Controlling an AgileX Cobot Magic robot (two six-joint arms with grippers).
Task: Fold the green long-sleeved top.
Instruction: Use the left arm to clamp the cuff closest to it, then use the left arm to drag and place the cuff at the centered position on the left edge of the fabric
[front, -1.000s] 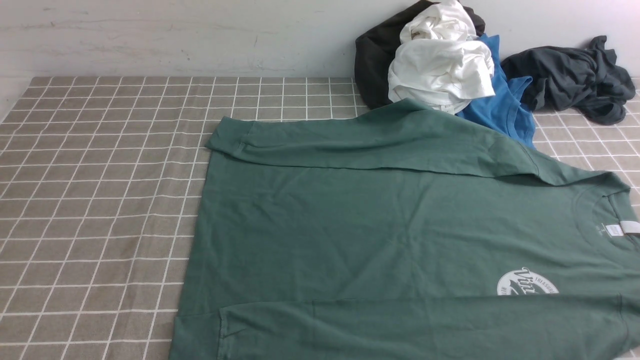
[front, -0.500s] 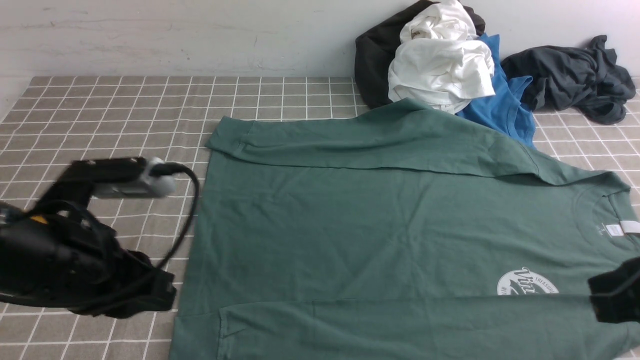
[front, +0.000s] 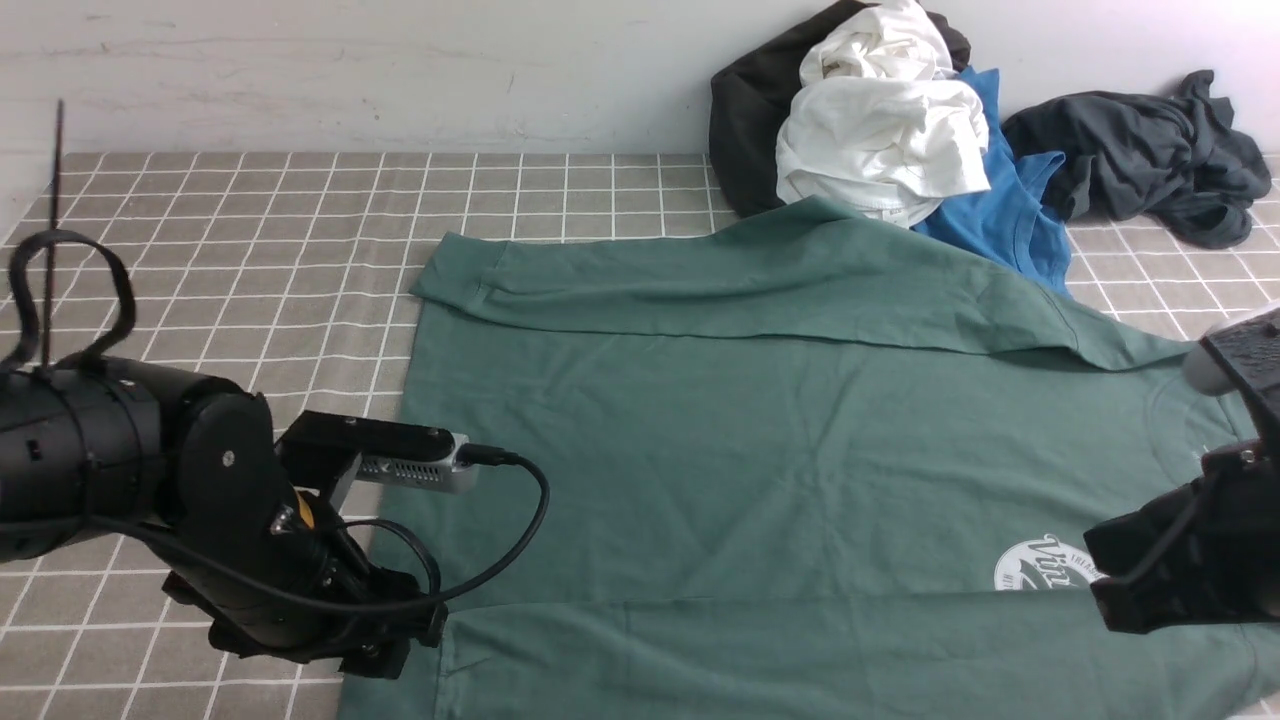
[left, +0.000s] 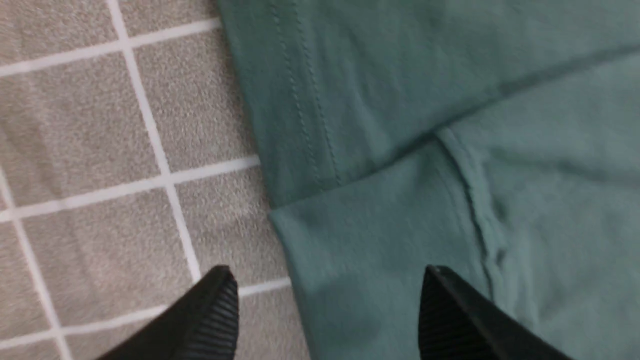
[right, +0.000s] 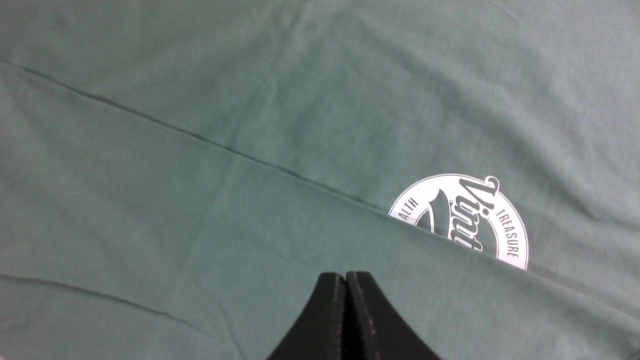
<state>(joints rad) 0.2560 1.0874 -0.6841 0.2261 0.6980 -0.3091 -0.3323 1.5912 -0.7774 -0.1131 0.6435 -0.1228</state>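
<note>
On the counter (front: 200, 300), from the middle out to the right edge and down to the near edge, a green top (front: 760, 430) is laid out flat. Its neck is turned to the right edge and its bottom hem to the left. One sleeve (front: 700, 290) is folded across the far side of the top. The other sleeve (front: 800, 650) is folded along the near edge.

The left gripper (left: 325, 274) is held over the near left corner of the top with its jaws wide apart. One finger is seen over the bare counter and the other over the green cloth, so the top's edge lies between them.

The right gripper (right: 346, 280) is held over the near sleeve, close to the white round print (right: 465, 220). Its jaws are pressed together with nothing between them.

A heap of clothes (front: 880, 130) is piled at the far right corner.
</note>
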